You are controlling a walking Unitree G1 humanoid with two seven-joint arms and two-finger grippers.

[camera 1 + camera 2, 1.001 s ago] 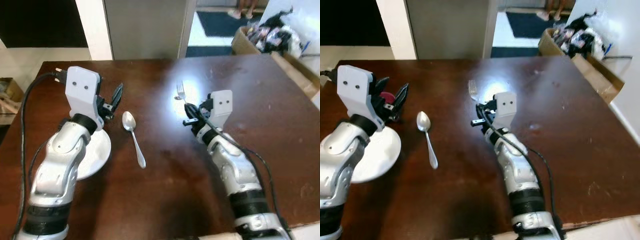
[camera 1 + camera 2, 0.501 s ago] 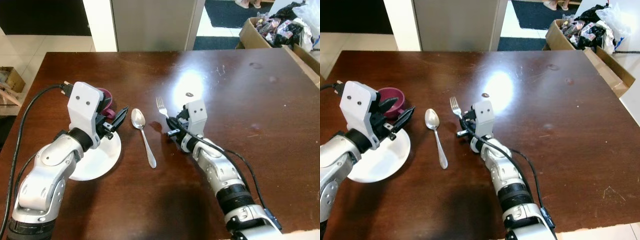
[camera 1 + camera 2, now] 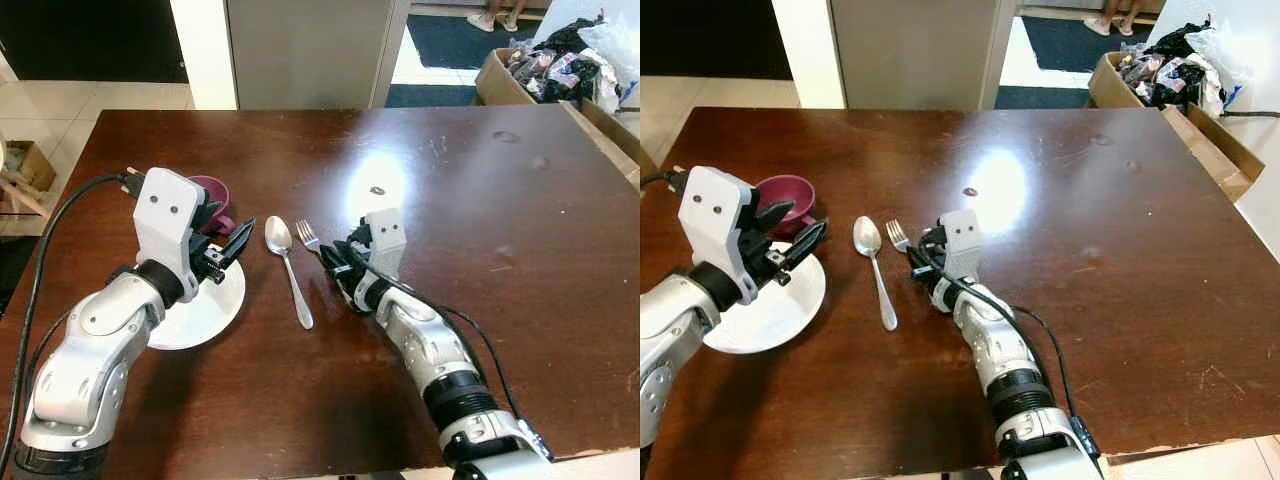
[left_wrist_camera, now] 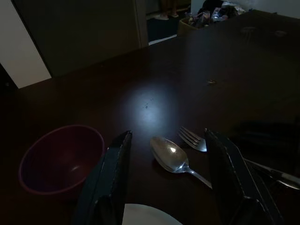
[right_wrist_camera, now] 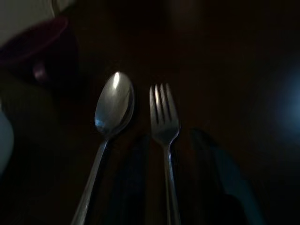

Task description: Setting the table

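Nearest, a white plate (image 3: 200,315) sits on the brown table (image 3: 480,190). The left gripper (image 3: 232,247) hovers above its rim, fingers spread wide. Beside it lie the spoon (image 3: 288,267) and the fork (image 3: 313,241), whose handle runs between the parted fingers of the right gripper (image 3: 338,262); contact unclear. Farther back stands a maroon cup (image 3: 786,195)

Fork (image 5: 164,117): silver metal, lying on the dark wood counter (image 3: 560,230), tines pointing away from the robot, handle running back between the right tool's (image 5: 169,154) two parted fingers.
Spoon (image 3: 288,268): silver, flat on the counter, bowl up, just left of the fork and roughly parallel.
Plate (image 3: 205,312): white, round, left of the spoon.
Cup (image 4: 61,157): maroon, upright, at the plate's far edge.
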